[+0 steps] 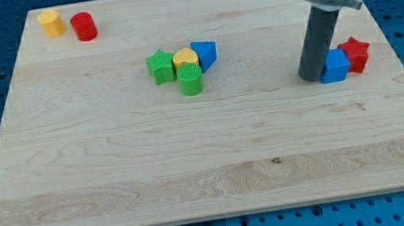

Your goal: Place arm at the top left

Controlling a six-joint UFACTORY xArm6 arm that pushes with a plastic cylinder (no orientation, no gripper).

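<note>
My tip point(312, 78), a plain rod with no jaws to open or close, stood touching the blue plastic cube point(335, 66), red star block point(355, 54) beyond. The board's top-left target, beside the yellow hexagonal block point(51, 22) and red cylinder point(84, 25), lay well apart.

My tip point(312, 78) is seen resting on the worktop point(193, 162) at the view's right, touching the blue block point(335, 66), with a red star point(355, 54) just beyond. A yellow block point(51, 22) and red cylinder point(83, 26) are noted at the top left. A green star point(160, 65), yellow block point(184, 58), green cylinder point(190, 78) and blue block point(206, 52) are clustered centrally.
</note>
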